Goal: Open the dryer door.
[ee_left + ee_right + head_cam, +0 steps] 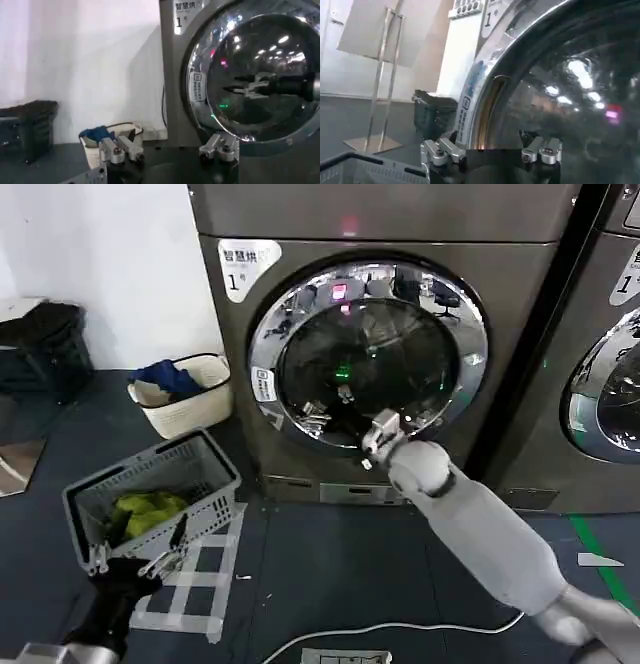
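R gripper (345, 416) open, empty, center frame at dryer door (300, 314) glass; could slip off slick chrome w/o catching edge; L gripper (135, 559) open, empty, lower left.

The right gripper (491, 151) holds its two fingers (441, 150) spread apart close before the dryer door (560, 95), whose chrome ring (490, 75) carries a small white sticker (464, 104) beside dark glass, with a dark crate (434, 116) and a metal stand (382, 85) beyond.
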